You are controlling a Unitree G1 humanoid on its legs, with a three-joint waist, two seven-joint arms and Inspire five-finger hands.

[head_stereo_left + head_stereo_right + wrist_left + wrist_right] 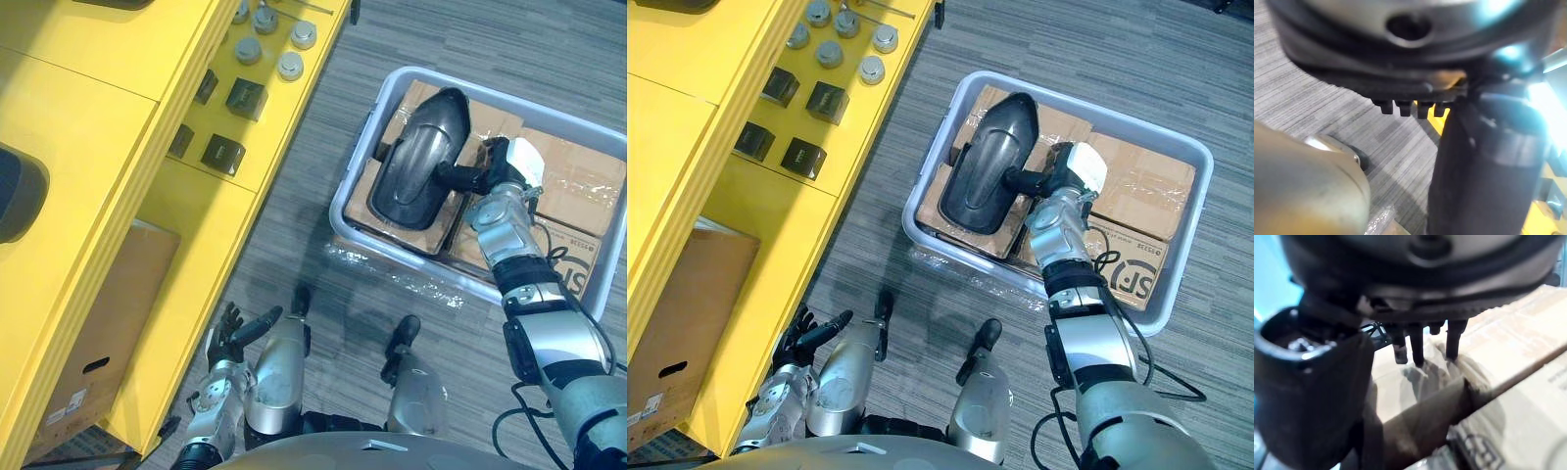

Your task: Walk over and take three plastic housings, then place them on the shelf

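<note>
A black plastic housing (419, 162), long and curved, lies on cardboard in a grey bin (354, 157) on the floor. My right hand (487, 168), with a white cover on its back, reaches into the bin. Its fingers touch the housing's right edge. In the right wrist view the fingers (1416, 346) hang fairly straight over the cardboard, with the thumb (1312, 391) apart from them. My left hand (227, 341) hangs low beside the yellow shelf (78, 127), fingers relaxed and holding nothing.
Closed cardboard boxes (578, 176) fill the bin. The shelf's lower level (265, 137) carries several grey round caps (291, 65) and black blocks (246, 97). A brown cardboard box (98, 343) sits under the shelf. Grey carpet lies between the shelf and the bin.
</note>
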